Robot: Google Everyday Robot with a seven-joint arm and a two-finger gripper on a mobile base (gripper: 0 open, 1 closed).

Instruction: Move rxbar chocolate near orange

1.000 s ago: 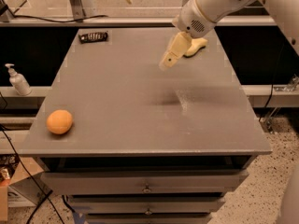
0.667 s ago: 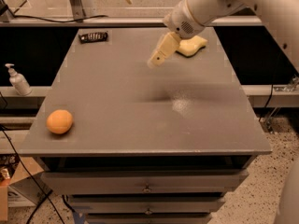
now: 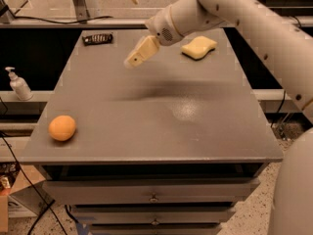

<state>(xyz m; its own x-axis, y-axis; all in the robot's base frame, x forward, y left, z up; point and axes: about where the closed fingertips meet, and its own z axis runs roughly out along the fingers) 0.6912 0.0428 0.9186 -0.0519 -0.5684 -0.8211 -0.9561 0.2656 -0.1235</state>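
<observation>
Matt table [image 3: 205,126], gripper [image 3: 133,60] above — smooth plastic

Arm [image 3: 244,13]: white, reaches in from the right, angled down-left.
Gripper [image 3: 132,60]: upper centre of view, tilted down-left.

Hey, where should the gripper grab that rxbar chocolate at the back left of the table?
Pinch the rxbar chocolate across its narrow width at mid-length, coming straight down: it lies flat near the back-left corner of the table, long side left to right. The gripper hovers to its right.
</observation>
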